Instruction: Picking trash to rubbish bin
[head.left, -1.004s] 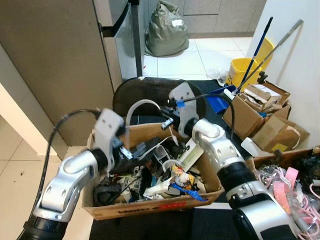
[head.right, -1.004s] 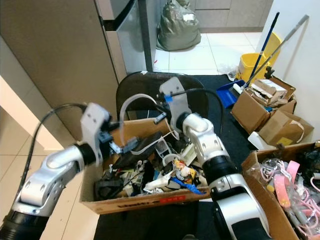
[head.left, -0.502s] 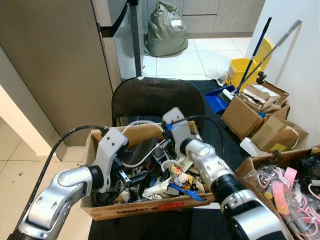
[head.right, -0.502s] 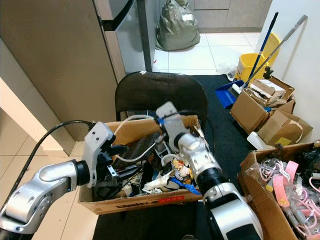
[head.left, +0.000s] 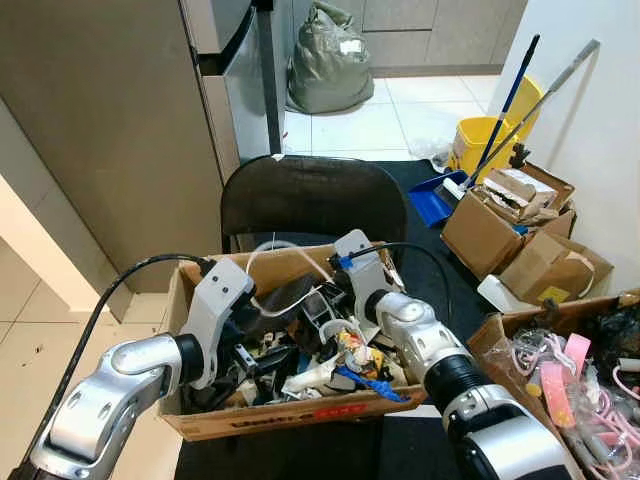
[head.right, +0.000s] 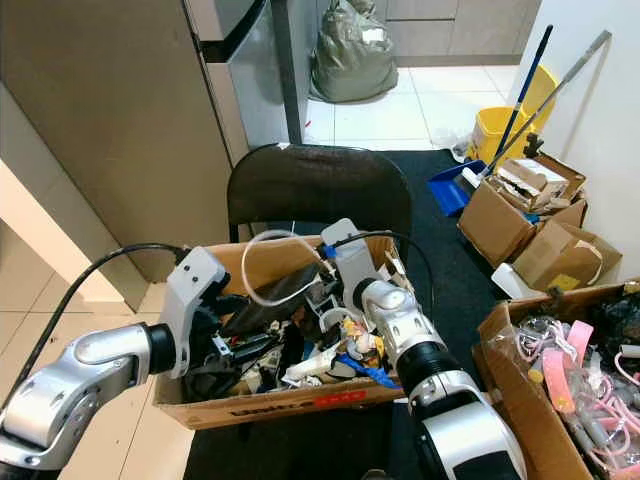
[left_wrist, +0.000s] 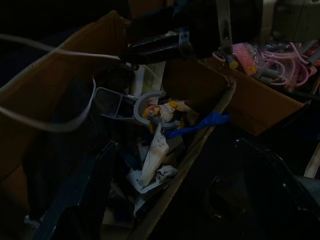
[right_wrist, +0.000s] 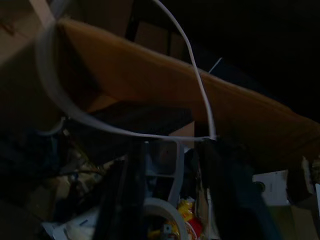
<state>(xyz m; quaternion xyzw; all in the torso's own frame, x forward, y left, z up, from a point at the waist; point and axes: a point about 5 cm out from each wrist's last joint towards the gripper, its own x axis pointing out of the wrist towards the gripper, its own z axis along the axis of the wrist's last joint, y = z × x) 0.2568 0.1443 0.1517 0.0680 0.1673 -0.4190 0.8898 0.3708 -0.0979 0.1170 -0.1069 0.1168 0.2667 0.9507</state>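
Note:
A cardboard box (head.left: 290, 412) heaped with trash sits on a black chair (head.left: 300, 195). In the heap lie a yellow wrapper (head.left: 352, 350), a blue strip (head.left: 366, 382), crumpled white paper (left_wrist: 152, 155) and a looping white cable (head.left: 285, 248). My left gripper (head.left: 258, 352) reaches into the box from its left side, its fingers (left_wrist: 80, 195) spread wide, nothing held. From the right, my right gripper (head.left: 322, 305) is low at the back of the box, open, with a grey plastic frame (right_wrist: 162, 167) between its fingers (right_wrist: 225, 187).
To the right stand a box of pink items (head.left: 565, 360), brown cartons (head.left: 510, 215), a yellow mop bucket (head.left: 480, 140) and a blue dustpan (head.left: 432, 200). A grey-green sack (head.left: 330, 60) sits on the far tiles. A tall cabinet (head.left: 100, 130) rises at left.
Both arms have come down from above the box rim into the trash. The right gripper dropped from beside the cable loop to the back of the heap.

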